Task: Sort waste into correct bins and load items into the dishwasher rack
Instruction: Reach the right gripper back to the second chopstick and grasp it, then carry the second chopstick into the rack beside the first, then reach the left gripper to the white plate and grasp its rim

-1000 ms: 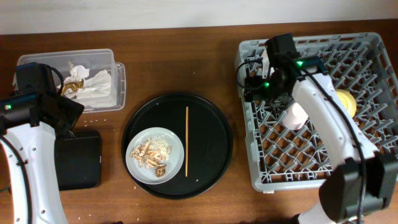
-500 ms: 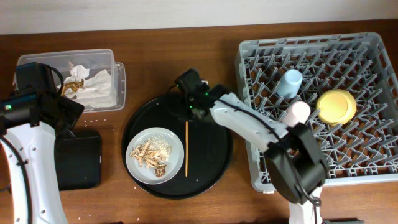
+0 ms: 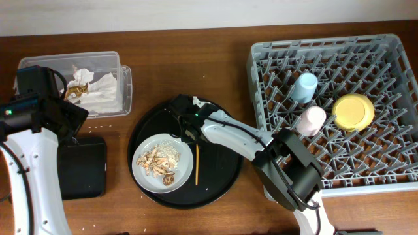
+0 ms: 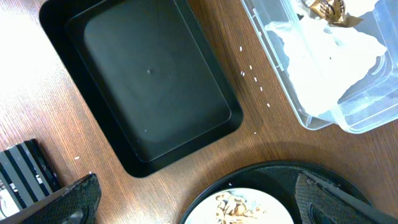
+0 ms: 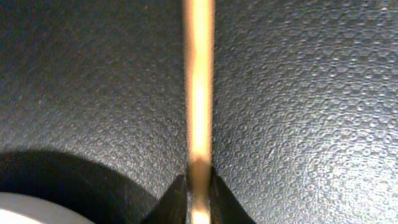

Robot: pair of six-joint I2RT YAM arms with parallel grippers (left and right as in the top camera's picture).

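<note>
- Since the right gripper [image 5: 199,186] looks pinched onto the thin wooden chopstick [image 5: 199,93], with one dark tip tight against each side of it, I'd call this the grab-the-stick step.
- From overhead, that chopstick [image 3: 196,166] lies flat on the large round black tray [image 3: 222,156], just beside the pale grey round plate [image 3: 181,156] with the beige crumbly food scraps [image 3: 160,162] on it. I only spot one chopstick.
- Biggest worry: the pinch sits partway along the stick, with some of it poking out on both sides of the tips. On the lift it could pivot and droop, or squirt out of the tips altogether.
- If it swings, a loose end is right next to the plate, so it might flick scraps across the tray.
- At the big grey plastic dishwasher rack [image 3: 258,78], a thin stick could drop through the lattice or snag on the pegs. It could also bump the light-blue cup [image 3: 304,86], pink cup [image 3: 312,121] or yellow bowl [image 3: 353,111] already sitting in there.
- The left gripper [image 4: 202,196] has its fingers spread wide with nothing held, up over the shallow black rectangular tray [image 4: 155,93] near the clear plastic tub [image 3: 124,91]. It's well apart from the right arm, so I don't expect a clash.
</note>
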